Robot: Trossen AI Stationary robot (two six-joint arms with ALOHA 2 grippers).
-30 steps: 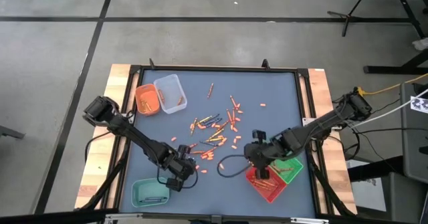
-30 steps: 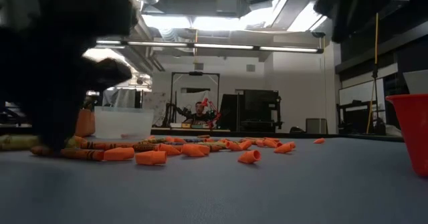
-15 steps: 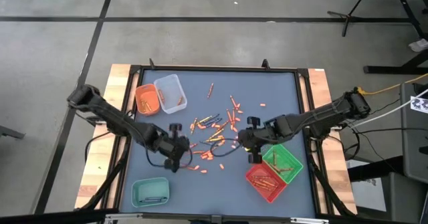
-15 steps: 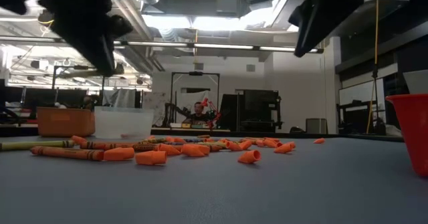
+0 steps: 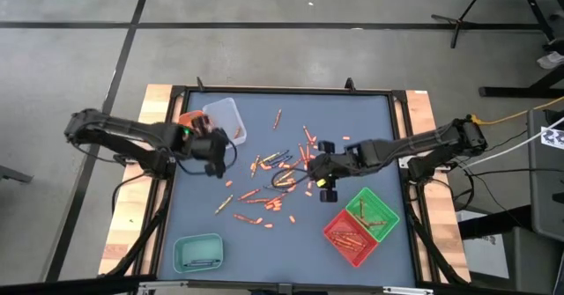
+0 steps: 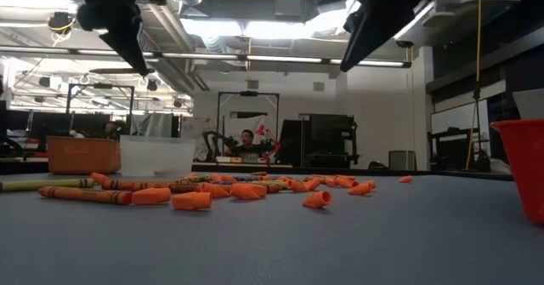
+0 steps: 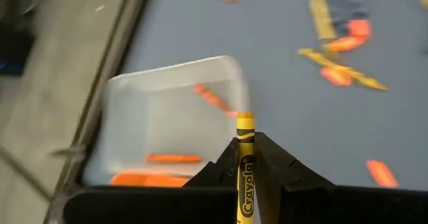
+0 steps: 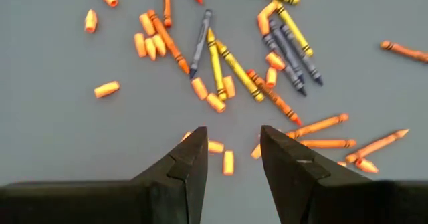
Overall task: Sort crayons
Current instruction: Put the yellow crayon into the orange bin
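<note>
Left claw (image 7: 245, 158) pinches yellow "Crayola" crayon (image 7: 245, 170); right claw (image 8: 231, 162) part open, empty.

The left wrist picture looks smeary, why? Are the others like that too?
In the left wrist view the clear tray and loose crayons are blurred, yet the yellow crayon held in the left gripper stays sharp. In the right wrist view the crayons look crisp.

Grey concrete floor (image 5: 264, 48); bright ceiling lights (image 6: 280, 25); dark cabinet (image 6: 327, 140) behind.

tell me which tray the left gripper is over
The clear tray, beside the orange tray; the left gripper holds a yellow crayon above it.
</note>
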